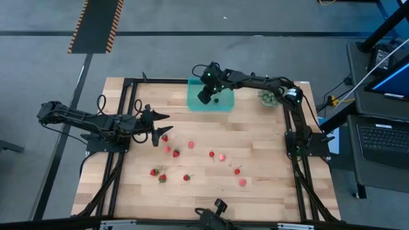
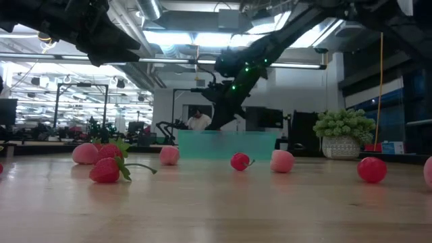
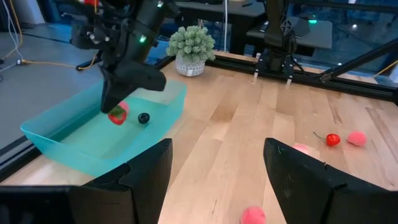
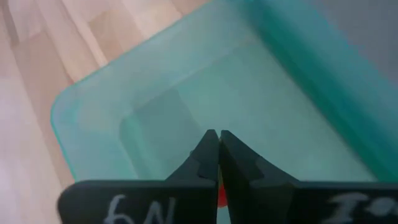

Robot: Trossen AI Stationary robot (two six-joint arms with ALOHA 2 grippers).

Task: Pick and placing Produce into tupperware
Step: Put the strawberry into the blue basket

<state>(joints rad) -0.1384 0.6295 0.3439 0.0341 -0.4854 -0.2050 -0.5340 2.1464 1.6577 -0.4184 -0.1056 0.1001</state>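
Berries (image 1: 192, 161) lie scattered over the near and middle part of the wooden table (image 1: 255, 191), red and pink, some with green tops, set well apart from one another with bare wood between them and a wide empty strip along the near edge. Seen from table height, a red strawberry with a green top (image 2: 106, 169) lies closest, with paler pink pieces and a stemmed red one farther back. At the left edge, the left gripper (image 1: 160, 132) stretches level over the wood, pointing toward the middle, its jaws released and spread with nothing between them, just beside the nearest red pieces. Farther back, the teal container (image 1: 223, 102) sits against the far edge of the table, a small dark berry (image 3: 143, 118) already on its floor. The right gripper (image 1: 206, 97) reaches in from the right side, its arm bent across the far edge, and hangs over the container's left half, jaws clenched on a red strawberry (image 3: 117, 114). A spiky green plant ball (image 1: 267, 98) stands at the far right, near that arm.
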